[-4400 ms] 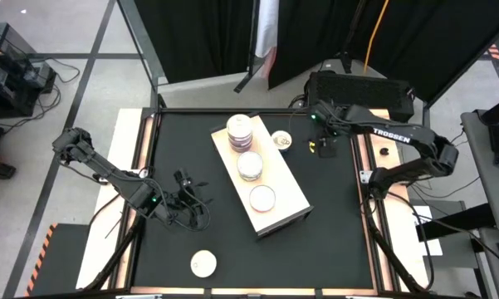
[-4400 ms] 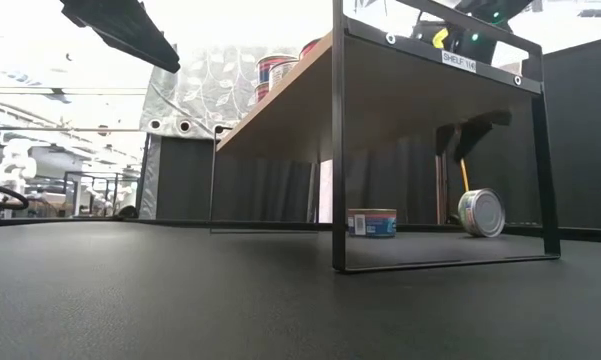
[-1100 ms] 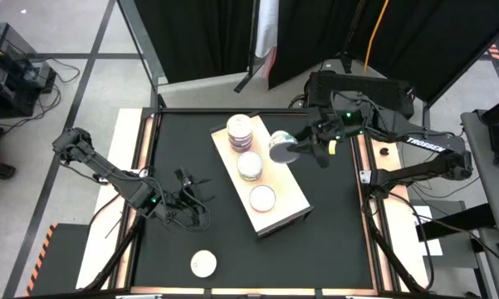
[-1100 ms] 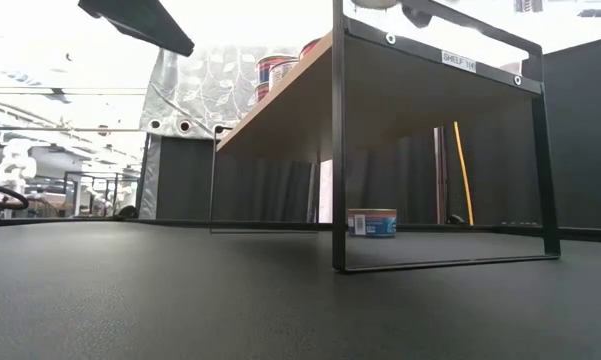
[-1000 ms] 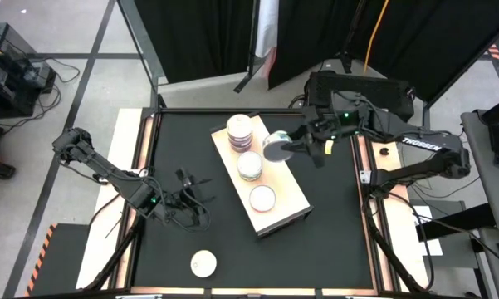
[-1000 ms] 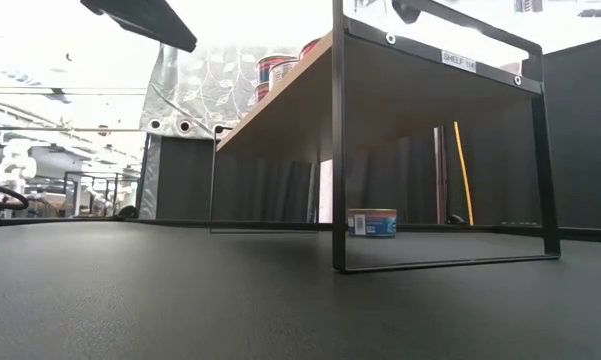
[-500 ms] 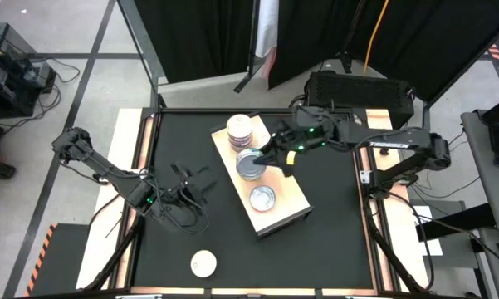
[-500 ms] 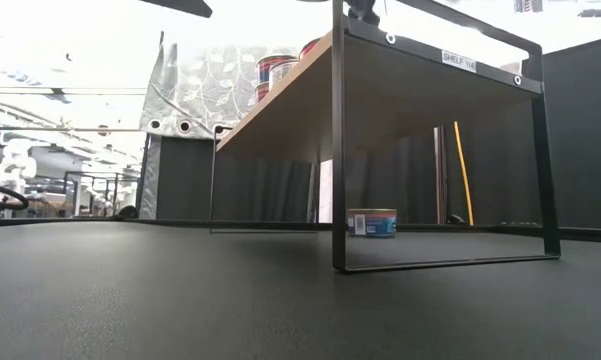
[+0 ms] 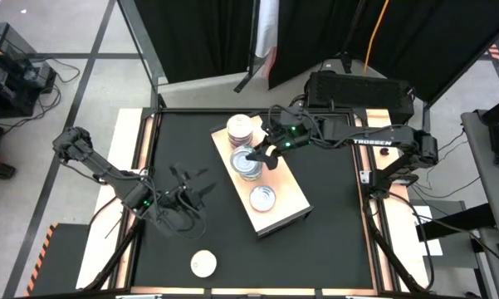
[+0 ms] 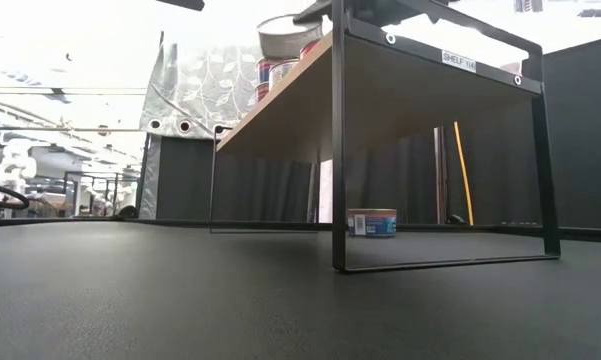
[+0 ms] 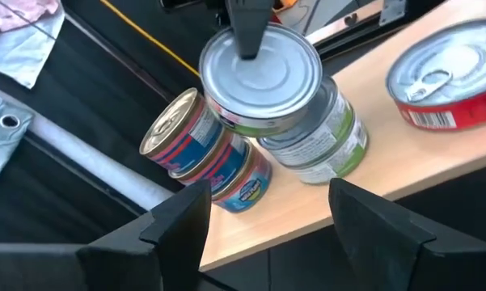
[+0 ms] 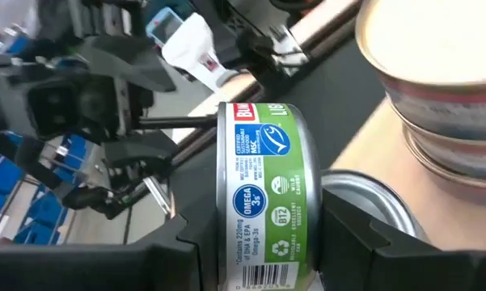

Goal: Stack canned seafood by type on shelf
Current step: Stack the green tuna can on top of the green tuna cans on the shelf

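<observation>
We saw the right hand (image 9: 261, 155) clamped on a green-labelled can (image 12: 268, 208), holding it just above another can (image 11: 319, 137) at the middle of the shelf (image 9: 292, 199). The left hand (image 9: 191, 189), fingers spread and empty, waited near the worktop's (image 9: 332, 232) left edge.

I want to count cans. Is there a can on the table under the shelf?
Yes, one blue-labelled can sits on the black table beneath the shelf.
</observation>
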Controlling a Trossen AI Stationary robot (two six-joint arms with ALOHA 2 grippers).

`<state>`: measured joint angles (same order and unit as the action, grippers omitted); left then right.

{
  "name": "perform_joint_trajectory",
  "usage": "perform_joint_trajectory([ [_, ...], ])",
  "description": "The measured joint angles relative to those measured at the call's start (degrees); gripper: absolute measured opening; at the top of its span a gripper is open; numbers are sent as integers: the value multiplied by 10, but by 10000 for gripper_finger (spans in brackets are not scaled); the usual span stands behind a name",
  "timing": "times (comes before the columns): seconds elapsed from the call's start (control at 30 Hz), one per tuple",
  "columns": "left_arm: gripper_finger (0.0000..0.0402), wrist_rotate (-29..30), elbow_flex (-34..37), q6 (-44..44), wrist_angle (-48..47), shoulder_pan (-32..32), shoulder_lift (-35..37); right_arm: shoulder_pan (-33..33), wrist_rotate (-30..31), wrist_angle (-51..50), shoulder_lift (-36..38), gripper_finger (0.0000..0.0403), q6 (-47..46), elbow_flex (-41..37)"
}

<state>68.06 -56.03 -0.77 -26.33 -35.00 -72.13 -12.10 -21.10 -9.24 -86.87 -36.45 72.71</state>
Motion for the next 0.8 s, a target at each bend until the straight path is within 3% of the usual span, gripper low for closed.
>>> perform_joint_trajectory([
  [0.8, 254, -1, 0, -4, -16, -15, 1, -14, 0, -42, 2, 146, -4, 0],
])
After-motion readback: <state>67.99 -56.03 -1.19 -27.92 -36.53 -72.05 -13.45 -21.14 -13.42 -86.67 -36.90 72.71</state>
